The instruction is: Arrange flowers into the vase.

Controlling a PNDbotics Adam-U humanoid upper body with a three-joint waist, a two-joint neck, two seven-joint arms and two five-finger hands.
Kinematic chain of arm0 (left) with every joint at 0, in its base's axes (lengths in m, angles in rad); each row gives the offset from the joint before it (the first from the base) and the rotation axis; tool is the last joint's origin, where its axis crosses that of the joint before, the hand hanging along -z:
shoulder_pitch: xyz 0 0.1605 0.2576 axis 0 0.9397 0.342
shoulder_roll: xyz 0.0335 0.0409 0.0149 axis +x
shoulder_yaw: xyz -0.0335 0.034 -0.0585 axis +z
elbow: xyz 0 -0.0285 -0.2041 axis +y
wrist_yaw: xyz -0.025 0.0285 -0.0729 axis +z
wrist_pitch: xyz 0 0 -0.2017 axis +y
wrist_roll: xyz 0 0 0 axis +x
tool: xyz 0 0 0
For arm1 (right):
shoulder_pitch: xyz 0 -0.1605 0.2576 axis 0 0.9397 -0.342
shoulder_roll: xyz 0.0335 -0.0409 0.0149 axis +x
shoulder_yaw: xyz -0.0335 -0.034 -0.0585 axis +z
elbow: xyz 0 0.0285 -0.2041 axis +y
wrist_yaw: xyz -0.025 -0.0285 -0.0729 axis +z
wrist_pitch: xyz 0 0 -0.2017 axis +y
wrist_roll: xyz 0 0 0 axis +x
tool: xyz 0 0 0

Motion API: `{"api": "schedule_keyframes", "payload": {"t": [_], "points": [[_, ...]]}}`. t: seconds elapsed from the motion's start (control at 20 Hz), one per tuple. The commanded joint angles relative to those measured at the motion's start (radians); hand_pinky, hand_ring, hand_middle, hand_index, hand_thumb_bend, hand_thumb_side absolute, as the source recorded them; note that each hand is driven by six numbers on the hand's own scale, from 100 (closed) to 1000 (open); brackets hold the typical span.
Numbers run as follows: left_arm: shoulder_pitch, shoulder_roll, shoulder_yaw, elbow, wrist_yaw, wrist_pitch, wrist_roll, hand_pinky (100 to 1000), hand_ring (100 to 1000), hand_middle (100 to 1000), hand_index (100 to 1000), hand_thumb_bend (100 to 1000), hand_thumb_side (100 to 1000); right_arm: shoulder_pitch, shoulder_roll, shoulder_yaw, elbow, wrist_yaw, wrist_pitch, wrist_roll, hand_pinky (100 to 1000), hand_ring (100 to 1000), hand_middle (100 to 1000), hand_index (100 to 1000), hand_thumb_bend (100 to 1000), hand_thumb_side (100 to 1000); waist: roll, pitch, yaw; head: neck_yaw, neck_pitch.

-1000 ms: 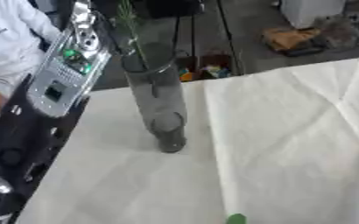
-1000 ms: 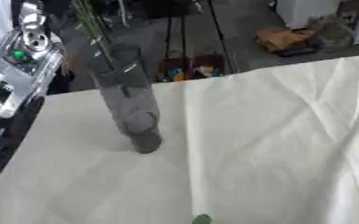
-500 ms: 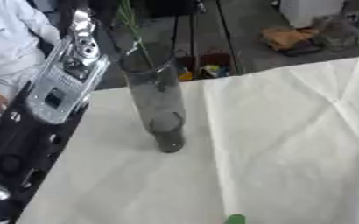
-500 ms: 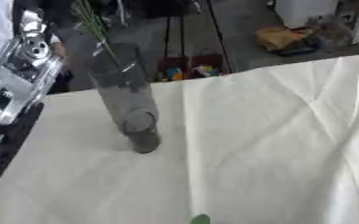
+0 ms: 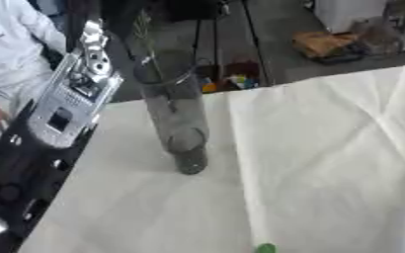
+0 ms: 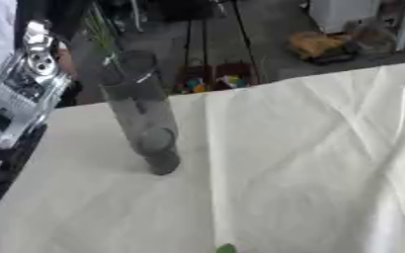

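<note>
Unmoved since the earlier frame, vase (image 5: 176,113) holds a green stem (image 5: 147,42); left arm (image 5: 46,123) alongside, fingers unseen, grip undeterminable; further stems best enter vertically.

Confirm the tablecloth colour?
Plain cream-white tablecloth, creased, no pattern; right eye view shows it best.

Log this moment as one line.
tall clear glass vase: upright on white tablecloth | thin green stem: in vase | left arm: beside vase | silver hand: at left
</note>
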Motion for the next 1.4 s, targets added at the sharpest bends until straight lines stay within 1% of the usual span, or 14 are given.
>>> {"api": "schedule_keyframes", "payload": {"t": [0.05, 0.2, 0.3, 0.35, 0.5, 0.75, 1.05, 1.4], "points": [[-0.011, 0.045, -0.004, -0.017, -0.018, 0.029, -0.02, 616, 836, 820, 689, 274, 843, -0.011, -0.012, -0.004, -0.018, -0.014, -0.001, -0.003, 666, 785, 567, 828, 100, 1000, -0.01, -0.021, 0.002, -0.002, -0.01], [-0.008, 0.052, -0.011, -0.016, -0.038, 0.038, -0.072, 647, 856, 842, 725, 263, 863, -0.011, -0.012, -0.003, -0.018, -0.017, -0.001, -0.003, 667, 785, 567, 828, 100, 1000, -0.011, -0.023, 0.003, -0.003, -0.011], [-0.007, 0.056, -0.012, -0.016, -0.054, 0.042, -0.113, 654, 863, 850, 737, 259, 876, -0.011, -0.012, -0.003, -0.018, -0.02, -0.001, -0.003, 667, 785, 567, 828, 100, 1000, -0.011, -0.024, 0.003, -0.003, -0.01], [-0.006, 0.057, -0.013, -0.016, -0.062, 0.044, -0.134, 664, 873, 862, 763, 255, 898, -0.011, -0.012, -0.003, -0.018, -0.022, -0.001, -0.003, 667, 786, 567, 828, 100, 1000, -0.011, -0.025, 0.004, -0.004, -0.011], [-0.003, 0.057, -0.012, -0.015, -0.087, 0.048, -0.195, 675, 884, 874, 795, 259, 920, -0.011, -0.012, -0.003, -0.018, -0.025, 0.0, -0.002, 667, 786, 567, 828, 100, 1000, -0.012, -0.026, 0.004, -0.003, -0.012], [0.002, 0.055, -0.013, -0.012, -0.12, 0.047, -0.287, 705, 909, 900, 855, 228, 970, -0.011, -0.011, -0.005, -0.018, -0.027, 0.0, -0.003, 667, 785, 566, 828, 100, 1000, -0.012, -0.026, 0.002, -0.003, -0.011], [0.007, 0.059, -0.016, -0.011, -0.164, 0.042, -0.387, 741, 933, 921, 890, 209, 997, -0.011, -0.011, -0.005, -0.018, -0.027, 0.0, -0.004, 667, 786, 566, 828, 100, 1000, -0.011, -0.024, 0.0, -0.003, -0.007], [0.011, 0.069, -0.017, -0.016, -0.234, 0.031, -0.532, 777, 959, 943, 925, 196, 1000, -0.01, -0.01, -0.004, -0.018, -0.028, 0.002, -0.004, 667, 786, 565, 828, 100, 1000, -0.01, -0.025, 0.003, -0.005, -0.006]]}}
